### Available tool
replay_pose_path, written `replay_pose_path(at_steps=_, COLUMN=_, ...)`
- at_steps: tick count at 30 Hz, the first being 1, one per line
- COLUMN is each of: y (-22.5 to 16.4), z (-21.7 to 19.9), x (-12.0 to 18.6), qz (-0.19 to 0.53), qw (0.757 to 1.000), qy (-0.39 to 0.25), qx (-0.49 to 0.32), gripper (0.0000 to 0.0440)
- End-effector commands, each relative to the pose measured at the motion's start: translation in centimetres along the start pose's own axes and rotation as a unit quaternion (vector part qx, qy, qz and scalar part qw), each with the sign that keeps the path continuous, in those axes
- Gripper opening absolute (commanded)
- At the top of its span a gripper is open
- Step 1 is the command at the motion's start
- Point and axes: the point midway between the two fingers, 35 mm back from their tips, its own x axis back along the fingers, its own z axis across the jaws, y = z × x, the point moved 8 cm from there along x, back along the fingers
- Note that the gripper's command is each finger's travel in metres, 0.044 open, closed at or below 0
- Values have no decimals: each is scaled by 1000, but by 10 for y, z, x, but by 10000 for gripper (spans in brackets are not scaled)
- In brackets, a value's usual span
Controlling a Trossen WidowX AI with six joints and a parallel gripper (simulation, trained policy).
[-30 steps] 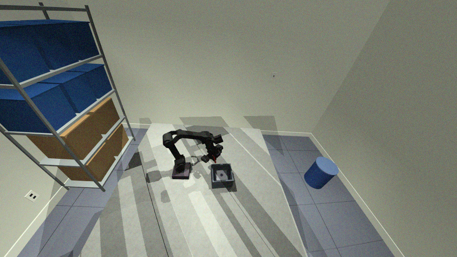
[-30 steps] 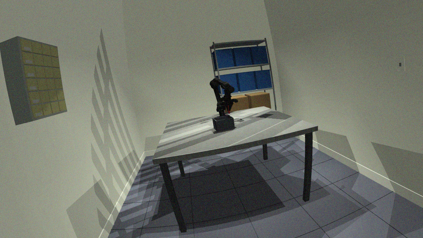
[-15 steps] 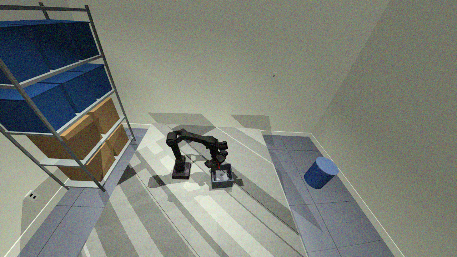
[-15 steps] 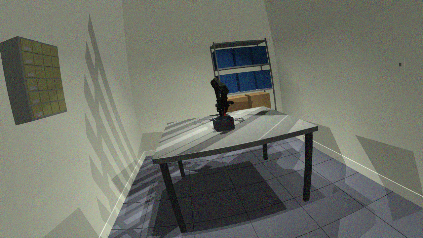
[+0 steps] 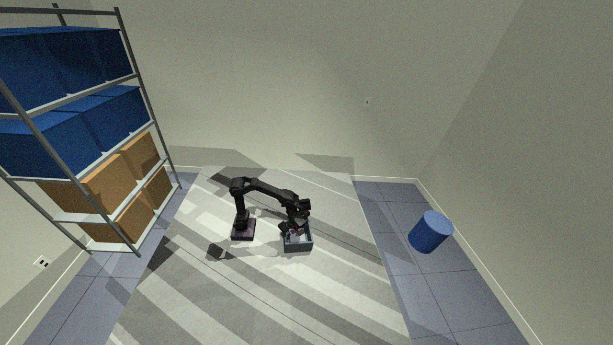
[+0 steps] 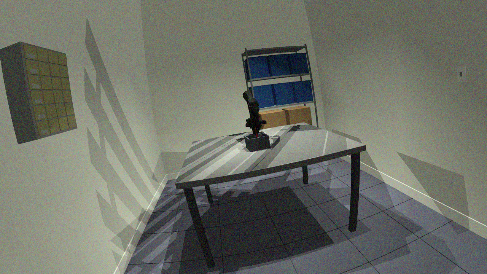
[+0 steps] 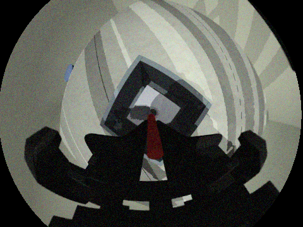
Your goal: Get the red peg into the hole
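1. Black gripper (image 5: 295, 228) (image 6: 256, 132) (image 7: 151, 122) is clamping 1 red peg (image 5: 296, 230) (image 6: 256, 134) (image 7: 154, 139) between its 2 fingers.
2. Peg is pointing down over the open box (image 5: 298, 247) (image 6: 258, 143) (image 7: 121, 89); its tip is appearing near the plate's hole (image 7: 153, 111) in wrist view.

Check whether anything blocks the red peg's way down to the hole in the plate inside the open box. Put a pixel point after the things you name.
Nothing visible does: the red peg (image 5: 296, 230) (image 7: 154, 139), held in the gripper (image 7: 151, 122), points toward the hole (image 7: 153, 111) in the plate (image 7: 168, 105), between the walls of the open box (image 5: 298, 247) (image 6: 258, 143) (image 7: 203, 110). The tip overlaps the hole's edge in the wrist view, so exact alignment is unclear.
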Motion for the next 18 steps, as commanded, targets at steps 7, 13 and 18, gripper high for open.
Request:
replay_pose_path(at_steps=7, y=4, z=0, x=-30, qz=24, qw=999, qy=-19, qx=12, gripper=80)
replay_pose_path(at_steps=13, y=8, z=2, x=-39, qz=34, qw=998, qy=-35, qx=31, gripper=142)
replay_pose_path(at_steps=18, y=19, z=11, x=-42, qz=29, qw=998, qy=-32, qx=44, gripper=195)
